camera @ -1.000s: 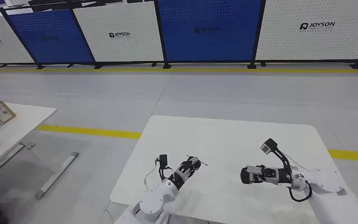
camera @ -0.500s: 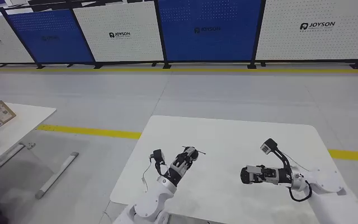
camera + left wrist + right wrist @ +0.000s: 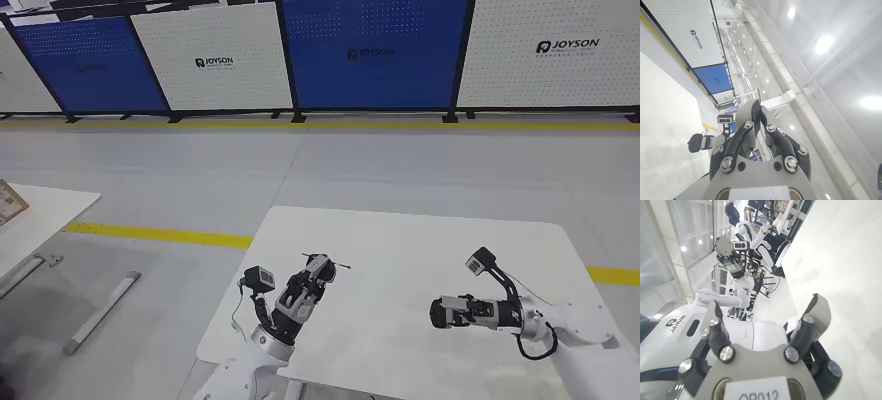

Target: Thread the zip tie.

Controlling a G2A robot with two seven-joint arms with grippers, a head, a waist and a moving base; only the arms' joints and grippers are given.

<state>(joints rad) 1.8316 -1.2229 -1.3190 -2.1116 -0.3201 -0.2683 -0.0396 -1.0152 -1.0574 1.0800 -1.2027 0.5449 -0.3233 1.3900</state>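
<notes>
A thin black zip tie (image 3: 337, 265) is pinched in my left gripper (image 3: 318, 268), which is held up above the near left part of the white table (image 3: 420, 235). In the left wrist view the gripper (image 3: 759, 108) is shut on the zip tie (image 3: 758, 95), whose short end sticks out past the fingertips. My right gripper (image 3: 436, 312) hovers low over the table's near right side, pointing toward the left arm. Its fingers (image 3: 715, 309) are spread wide, so the right gripper (image 3: 765, 304) is open and holds nothing. The two grippers are well apart.
A second white table (image 3: 40, 215) stands off to the left across bare floor. Blue and white pegboard panels (image 3: 375, 55) line the back, behind a yellow floor line (image 3: 160, 235). The table's left edge lies close beside the left arm.
My left arm has risen and shifted slightly left, carrying the zip tie with it. The right arm has stayed still.
</notes>
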